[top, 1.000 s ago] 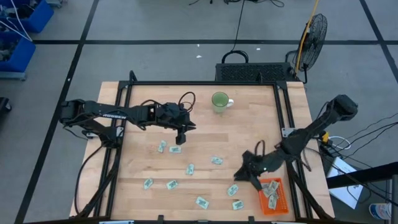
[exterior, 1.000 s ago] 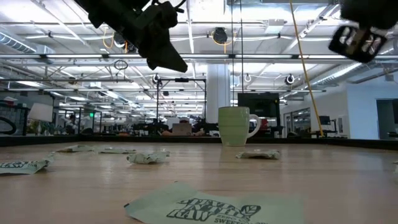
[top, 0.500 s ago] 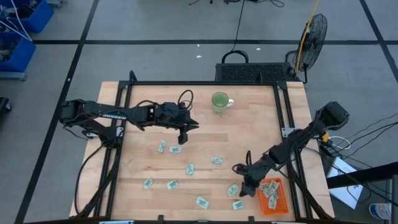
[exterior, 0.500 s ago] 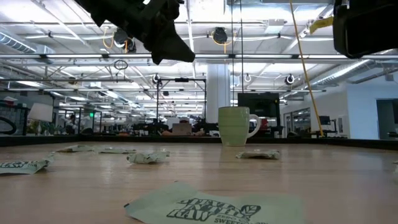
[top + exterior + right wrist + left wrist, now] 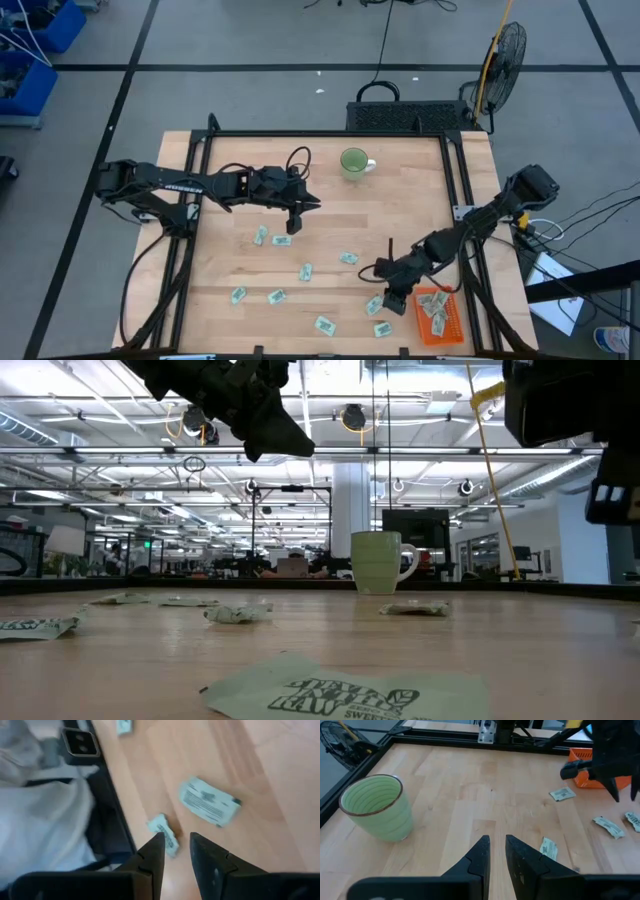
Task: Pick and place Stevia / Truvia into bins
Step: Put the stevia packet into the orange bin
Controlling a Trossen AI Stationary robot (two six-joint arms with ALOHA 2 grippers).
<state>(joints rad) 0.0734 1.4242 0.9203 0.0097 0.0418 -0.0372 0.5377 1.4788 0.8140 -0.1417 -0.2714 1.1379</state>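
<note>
Wooden butcher-block table [image 5: 400, 215], black-framed, strewn with small flat pale green and white paper sachets [image 5: 348, 258], mostly toward the near edge. Shallow bright orange plastic tray [image 5: 452, 322] at the near right corner, some sachets already inside. Right gripper [image 5: 392, 300] low beside it, over one sachet [image 5: 165, 831], jaws slightly parted, empty. Left gripper [image 5: 296, 212] mid-table, jaws likewise narrow, empty. Probably featherlight, limp, crinkly; best pinched across the short edges.

On the sachet [image 5: 345, 695] lying nearest in the low view we read dark green print, "STEVIA" above "RAW", with a smaller line beneath beginning "SWEE". A second sachet [image 5: 38, 626] at the worktop's edge carries similar green lettering, too small to read. On the left arm [image 5: 185, 185] in the high view we see pale lettering we cannot make out.
</note>
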